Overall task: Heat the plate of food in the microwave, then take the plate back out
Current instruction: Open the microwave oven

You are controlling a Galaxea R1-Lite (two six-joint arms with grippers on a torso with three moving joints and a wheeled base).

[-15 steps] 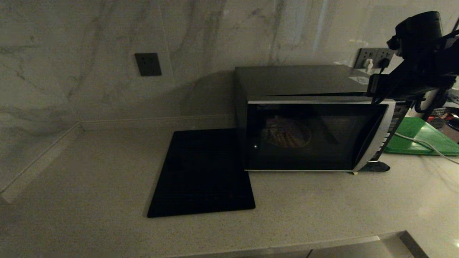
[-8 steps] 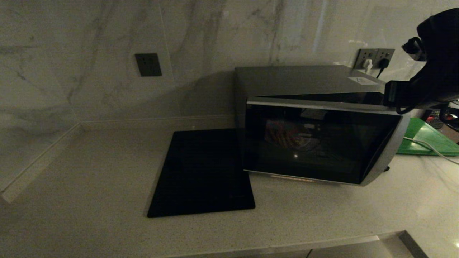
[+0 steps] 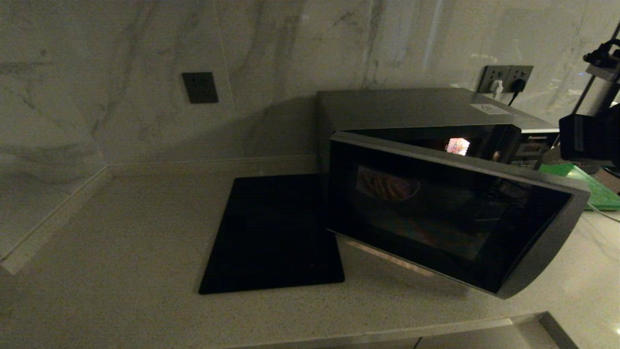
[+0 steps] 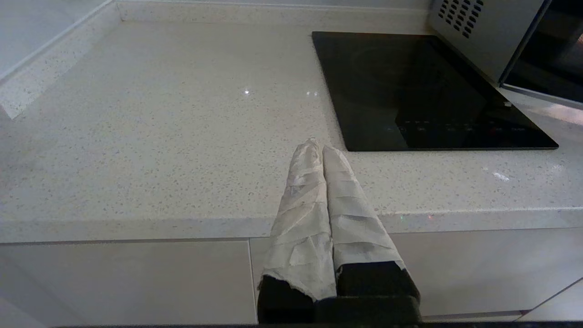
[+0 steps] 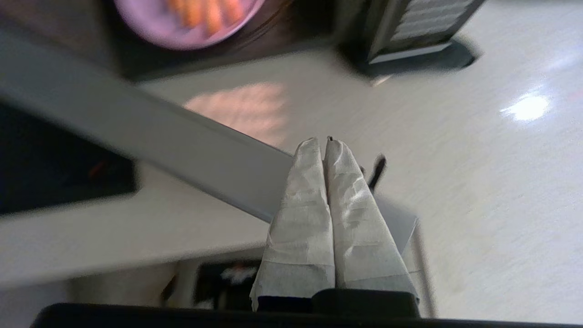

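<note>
The silver-grey microwave (image 3: 397, 106) stands at the back of the counter with its dark glass door (image 3: 450, 218) swung partly open, hinged on the left. The plate of food (image 5: 186, 23), pale lilac with orange-yellow sticks, sits inside on the cavity floor and shows faintly through the door glass (image 3: 387, 186). My right gripper (image 5: 321, 140) is shut, its taped fingers pressed together just above the top edge of the door near its free end. The right arm (image 3: 588, 135) enters at the far right. My left gripper (image 4: 317, 145) hangs shut over the counter's front edge, left of the microwave.
A flat black cooktop (image 3: 273, 232) lies on the counter left of the microwave. A green tray (image 3: 600, 194) and a white cable sit to its right. Wall sockets (image 3: 506, 77) are behind it. The button panel (image 3: 530, 143) is exposed beside the open door.
The microwave door has swung from nearly shut to well open, towards me. My right arm has drawn back to the right with it. The lit cavity now shows above the door.
</note>
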